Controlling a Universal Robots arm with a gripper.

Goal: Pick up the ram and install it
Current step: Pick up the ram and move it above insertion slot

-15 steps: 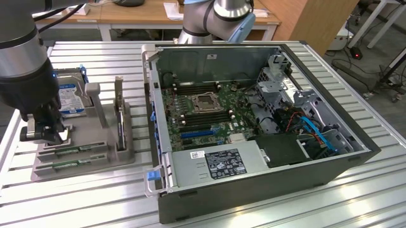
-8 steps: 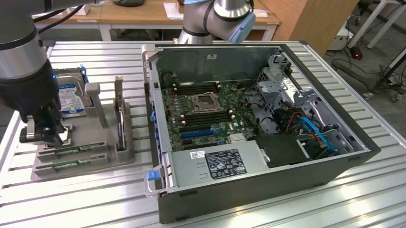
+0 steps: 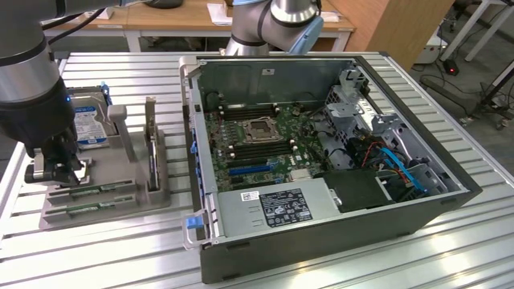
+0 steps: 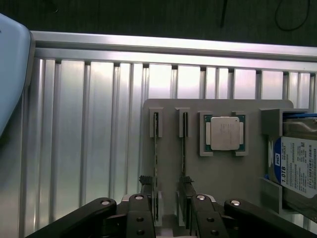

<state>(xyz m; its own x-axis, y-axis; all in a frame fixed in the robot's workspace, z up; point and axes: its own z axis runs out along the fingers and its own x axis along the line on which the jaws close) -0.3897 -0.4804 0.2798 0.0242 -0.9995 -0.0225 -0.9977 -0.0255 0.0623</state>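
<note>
The arm's black two-fingered hand (image 4: 166, 201) hangs low over the grey moulded parts tray (image 4: 168, 148), its fingers (image 4: 144, 191) apart and clamped on nothing. The ram (image 4: 156, 144), a long thin green circuit-board stick standing on edge in its slot, runs into the gap close beside one finger; whether they touch I cannot tell. Its twin stick (image 4: 184, 144) stands in the next slot, by the other finger. I'd judge the ram light, stiff and easily cracked. It is best pinched across its flat faces, without twisting. Further along, the tray holds a small square silver processor chip (image 4: 224, 133) and a silver hard drive with a blue-white label (image 4: 297, 161). The tray sits on the ribbed aluminium table (image 3: 105, 253), beside an open black computer case (image 3: 321, 241) with its green motherboard (image 3: 241, 150) exposed.
</note>
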